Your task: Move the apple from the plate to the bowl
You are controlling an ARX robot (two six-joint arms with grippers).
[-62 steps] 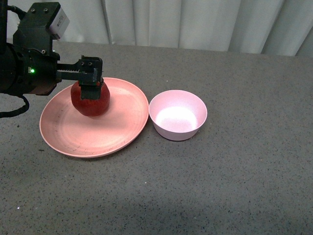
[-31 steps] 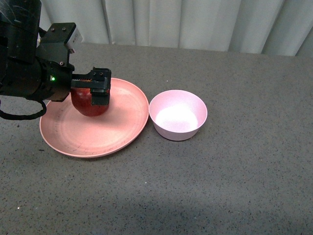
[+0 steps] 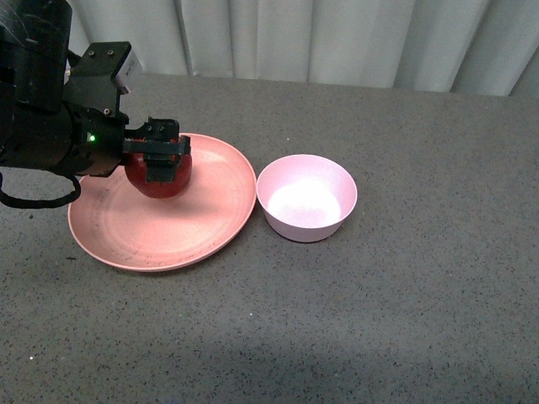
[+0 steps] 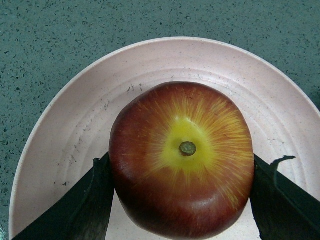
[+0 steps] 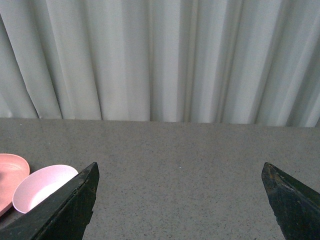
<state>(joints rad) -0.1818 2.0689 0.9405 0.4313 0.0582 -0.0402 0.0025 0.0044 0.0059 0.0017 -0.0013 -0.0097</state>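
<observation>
The dark-red apple (image 3: 160,178) sits over the back left part of the salmon-pink plate (image 3: 194,227), with my left gripper (image 3: 162,160) shut on it from above. In the left wrist view the apple (image 4: 182,160) shows its yellow patch and short stem, pressed between the two black fingers (image 4: 85,200), with the plate (image 4: 75,130) beneath. The pale-pink bowl (image 3: 306,197) stands just right of the plate and holds nothing. My right gripper (image 5: 180,185) is open over bare table, with the bowl (image 5: 42,186) and the plate's edge (image 5: 10,175) off to one side.
The table (image 3: 404,286) is grey and speckled. A pale pleated curtain (image 3: 337,38) runs along its far edge. My left arm's black body (image 3: 42,109) fills the far left of the front view.
The left gripper has come down and closed on the apple: its finger block hangs down the apple's front. The arm's body shifted right and forward, and the apple stayed over the plate.
</observation>
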